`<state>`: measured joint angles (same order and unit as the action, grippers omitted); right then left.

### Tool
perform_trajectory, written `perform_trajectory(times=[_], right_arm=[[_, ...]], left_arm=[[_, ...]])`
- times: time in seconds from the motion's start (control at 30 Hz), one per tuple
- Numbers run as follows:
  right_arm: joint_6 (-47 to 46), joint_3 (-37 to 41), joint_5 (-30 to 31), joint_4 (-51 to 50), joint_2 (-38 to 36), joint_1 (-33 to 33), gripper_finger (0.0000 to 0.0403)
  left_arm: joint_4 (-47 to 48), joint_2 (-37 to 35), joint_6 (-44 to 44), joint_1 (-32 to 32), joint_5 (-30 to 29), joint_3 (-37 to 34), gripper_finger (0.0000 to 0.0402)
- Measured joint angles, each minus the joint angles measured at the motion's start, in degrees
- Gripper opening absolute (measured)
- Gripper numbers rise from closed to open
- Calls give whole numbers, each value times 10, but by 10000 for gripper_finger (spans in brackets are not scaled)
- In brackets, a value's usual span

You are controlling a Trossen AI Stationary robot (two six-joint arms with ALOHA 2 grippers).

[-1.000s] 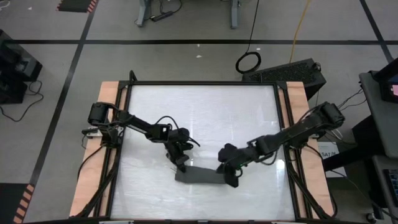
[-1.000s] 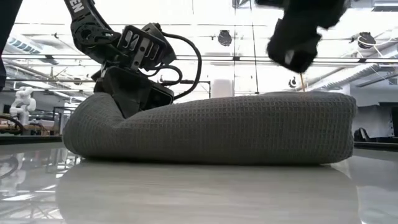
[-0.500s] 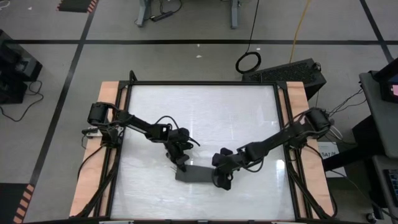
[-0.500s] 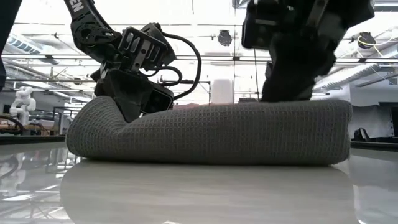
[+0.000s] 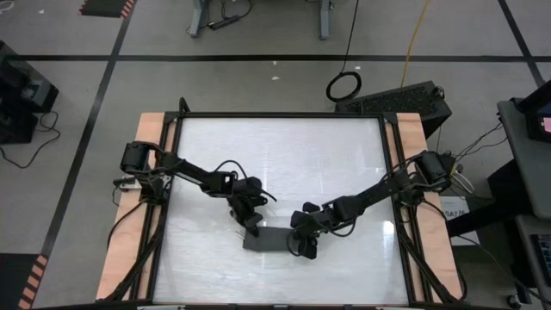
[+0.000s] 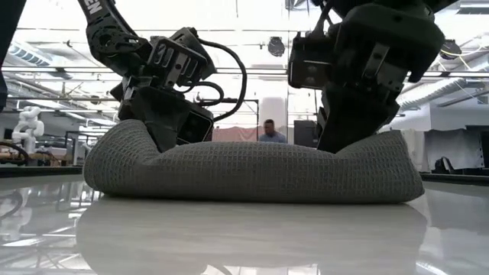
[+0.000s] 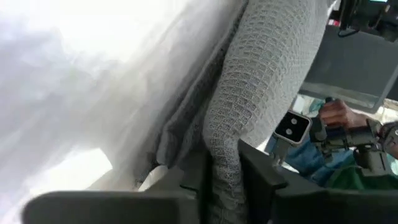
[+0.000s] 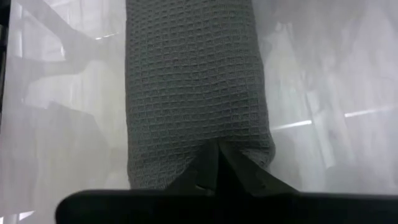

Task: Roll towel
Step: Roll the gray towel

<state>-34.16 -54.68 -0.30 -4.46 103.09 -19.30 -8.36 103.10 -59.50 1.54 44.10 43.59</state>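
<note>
Right gripper (image 6: 348,141) w/ fingers pressed together, pushing down into rolled dark grey waffle-weave towel (image 6: 252,172); towel lies near front-centre of glossy white table (image 5: 275,164); left gripper (image 6: 164,136) pinching towel's other end.

The towel (image 6: 252,169) is showing a uniform dark grey with a fine waffle-grid weave. The table (image 5: 284,155) is showing a glossy white top with light wood side strips. Both arms are appearing black. The floor (image 5: 258,34) is showing grey with black lines.
</note>
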Motion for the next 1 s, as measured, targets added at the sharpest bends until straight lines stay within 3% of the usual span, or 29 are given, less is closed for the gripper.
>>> perform_trajectory(times=[0.33,0.53,0.63,0.73,0.83,0.93,1.0], right_arm=[[10,0,-11,-2,3,7,0],[17,0,-15,-1,3,7,0],[21,0,-15,-1,3,7,0],[23,0,-18,-1,3,7,0],[30,0,-30,4,4,9,0],[35,0,-31,7,4,9,0],[38,0,-31,11,4,9,0]], left_arm=[[39,-49,17,-24,-5,-1,207],[49,-133,58,-55,9,-1,237],[21,-196,87,-35,-80,6,234],[18,-245,168,39,-195,19,225],[40,-254,240,126,-321,19,215],[82,-244,234,184,-463,19,204],[100,-230,230,207,-515,18,193]])
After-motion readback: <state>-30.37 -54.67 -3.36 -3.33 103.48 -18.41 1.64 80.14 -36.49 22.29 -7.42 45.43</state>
